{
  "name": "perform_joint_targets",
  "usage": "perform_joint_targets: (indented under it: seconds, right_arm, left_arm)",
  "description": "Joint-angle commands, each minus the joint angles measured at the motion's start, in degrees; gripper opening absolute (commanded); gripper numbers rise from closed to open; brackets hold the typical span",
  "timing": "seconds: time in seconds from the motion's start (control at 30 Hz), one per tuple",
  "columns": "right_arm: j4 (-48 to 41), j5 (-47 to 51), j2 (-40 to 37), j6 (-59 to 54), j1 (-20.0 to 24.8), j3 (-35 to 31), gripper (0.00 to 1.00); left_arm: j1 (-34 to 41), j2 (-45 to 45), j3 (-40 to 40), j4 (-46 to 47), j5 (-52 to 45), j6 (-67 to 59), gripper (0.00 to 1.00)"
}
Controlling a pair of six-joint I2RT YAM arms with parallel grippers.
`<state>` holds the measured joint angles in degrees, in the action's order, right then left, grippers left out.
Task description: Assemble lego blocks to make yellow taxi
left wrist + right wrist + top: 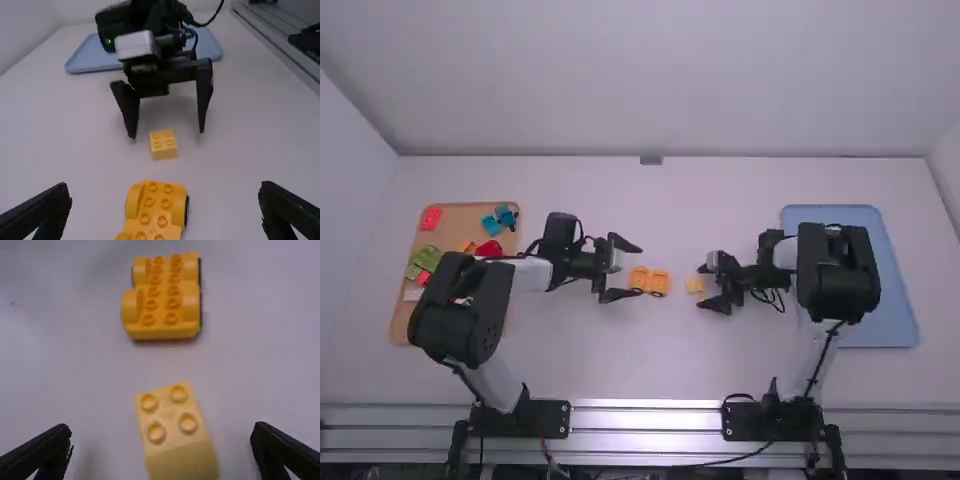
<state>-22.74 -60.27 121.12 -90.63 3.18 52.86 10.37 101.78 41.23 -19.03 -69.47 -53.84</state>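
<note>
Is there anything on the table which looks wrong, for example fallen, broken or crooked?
Nothing looks fallen or broken. The yellow wheeled base sits studs up. Only the small yellow brick is a little askew: it lies loose, turned slightly out of line with the base. That seems ordinary for a part not yet attached.

Yellow wheeled base [165, 331]: smooth plastic
Pale yellow brick [171, 416]: smooth, matt plastic
Tabletop [640, 360]: smooth, matt
Rail [645, 422]: shiny metal

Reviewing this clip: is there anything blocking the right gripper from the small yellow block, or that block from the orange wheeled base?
Nothing visible does: the small yellow block lies between the right gripper's open fingers, with bare table between it and the orange wheeled base.
</note>
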Motion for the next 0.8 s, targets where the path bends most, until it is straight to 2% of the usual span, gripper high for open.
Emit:
perform_joint_targets:
  seconds: [0.0, 0.03, 0.07, 0.17, 0.23, 0.3, 0.4, 0.47, 0.53, 0.7, 0.77]
  right_arm:
    - [-0.17, -0.79, 2.36, -6.88, -0.22, 2.40, 0.92]
    - [-0.09, 0.37, 2.80, -6.51, -0.24, 2.78, 0.85]
    - [-0.09, 0.68, 2.82, -6.23, -0.22, 2.82, 0.84]
    - [-0.55, 1.79, 2.97, -5.25, -0.11, 3.17, 0.71]
    - [-0.11, 1.46, 2.97, -5.31, -0.11, 2.93, 0.66]
    - [-0.52, 1.90, 2.99, -6.38, -0.13, 3.02, 0.56]
    - [-0.63, 2.14, 2.97, -6.49, -0.48, 2.99, 0.53]
    - [-0.63, 2.40, 2.97, -6.54, -1.27, 2.95, 0.45]
    - [-0.59, 3.28, 2.97, -5.46, -1.99, 3.08, 0.34]
    - [-4.79, 1.27, 2.82, -5.31, -2.58, 4.85, 0.24]
    - [-10.95, -0.37, 2.05, -7.43, -2.43, 6.88, 0.20]
  left_arm:
    - [0.96, 0.13, 0.00, -0.20, -2.08, 2.10, 0.99]
    - [1.01, 0.13, 0.00, -0.15, -2.12, 1.68, 0.99]
    - [0.96, 0.13, 0.00, -0.11, -2.12, 1.64, 0.99]
    - [0.94, 0.13, -0.04, -0.09, -2.10, 1.92, 0.99]
    - [0.90, 0.13, -0.04, -0.13, -2.10, 1.90, 0.99]
    - [0.94, 0.13, -0.04, -0.11, -2.03, 1.84, 0.99]
    - [0.96, 0.13, -0.04, 0.85, -1.75, 1.86, 0.99]
    - [1.20, 0.13, -0.04, 1.25, -0.94, 1.88, 0.99]
    - [2.16, 0.13, -0.02, 1.99, 3.28, 1.18, 0.99]
    - [5.38, 1.60, 0.00, 1.57, 12.33, -0.13, 0.99]
    - [6.86, 2.95, 0.07, 0.44, 16.22, -1.07, 0.99]
